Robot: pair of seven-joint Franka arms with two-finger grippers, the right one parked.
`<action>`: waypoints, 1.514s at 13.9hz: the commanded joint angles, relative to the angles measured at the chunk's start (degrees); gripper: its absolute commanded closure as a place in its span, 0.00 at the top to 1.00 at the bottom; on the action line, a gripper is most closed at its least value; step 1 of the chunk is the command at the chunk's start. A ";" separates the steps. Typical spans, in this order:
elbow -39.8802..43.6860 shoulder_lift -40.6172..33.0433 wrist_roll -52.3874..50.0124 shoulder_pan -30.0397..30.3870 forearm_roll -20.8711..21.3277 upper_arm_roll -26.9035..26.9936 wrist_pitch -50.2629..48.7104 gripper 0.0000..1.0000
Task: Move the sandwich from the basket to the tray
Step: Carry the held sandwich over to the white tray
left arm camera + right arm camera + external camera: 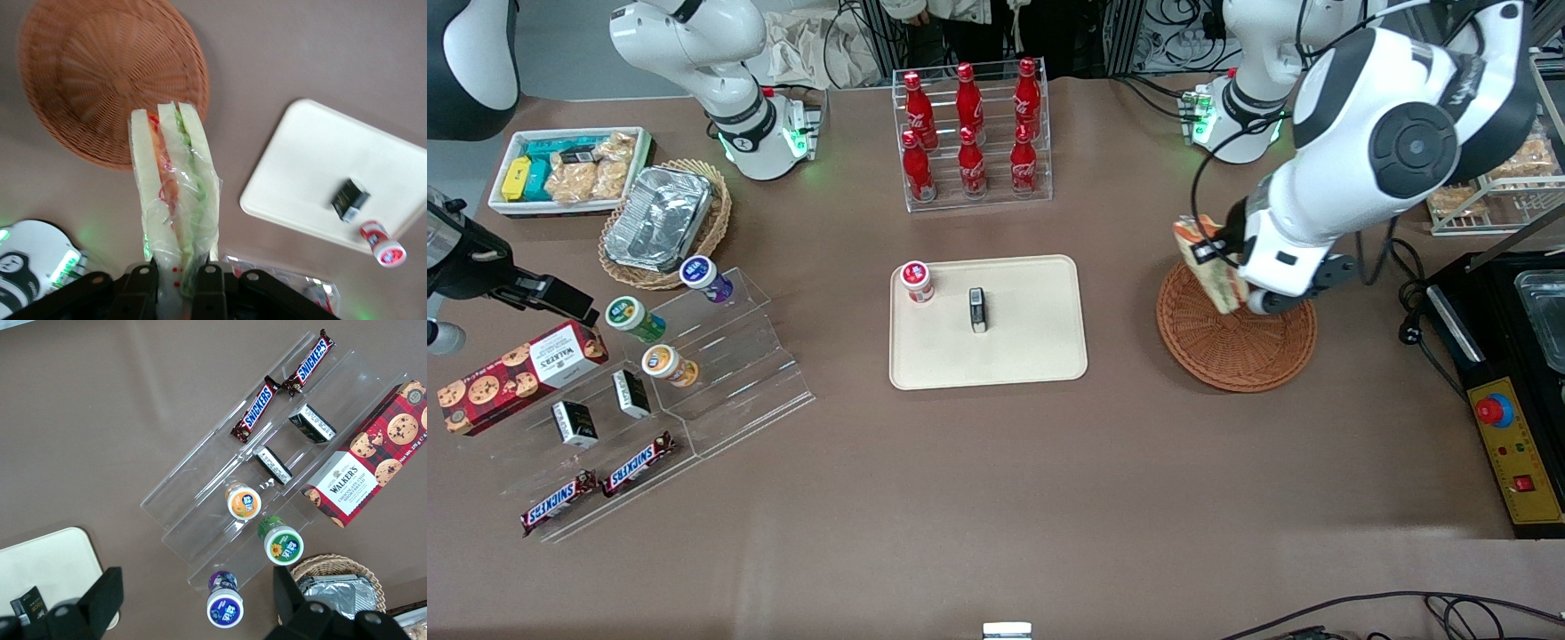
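Gripping the plastic-wrapped triangular wedge sandwich of pale bread with orange, red and green filling, the left arm's black two-finger gripper is clamped on the wrapped end of the wedge, one finger on each bread face. In the front view the gripper hangs above the round, shallow, reddish-brown woven wicker basket, over the part of it farther from the camera, and the sandwich is lifted clear of the weave and tilted. The wrist view shows the sandwich tip pointing toward the basket rim, with bare brown tabletop between the basket and the flat rectangular cream-beige tray with rounded corners and a low rim. The tray lies near the table centre, beside the basket toward the parked arm's end, not touching it. On the tray stand a small red-and-white capped jar at the corner and a small black box near the middle, apart from each other. A clear acrylic rack of red cola bottles stands farther from the front camera than the tray. Toward the parked arm's end lie a clear stepped acrylic display carrying small cups, black boxes and two Snickers bars, a red tartan cookie box, a lighter tan wicker basket with a foil container, and a white rectangular bin of snacks.
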 commanded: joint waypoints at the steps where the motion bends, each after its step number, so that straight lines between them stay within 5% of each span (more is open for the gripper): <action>1: 0.95 3.30 1.92 -4.44 -1.71 0.24 5.34 0.08; 2: 0.95 5.40 1.93 -5.41 -1.80 0.07 7.98 0.00; 19: -3.70 25.64 6.14 -17.64 -0.48 -0.90 39.54 0.00; 20: -5.10 25.55 6.32 -18.16 -0.48 -0.73 40.78 0.11; 21: -5.98 25.38 6.32 -18.34 -0.39 -0.47 41.14 0.42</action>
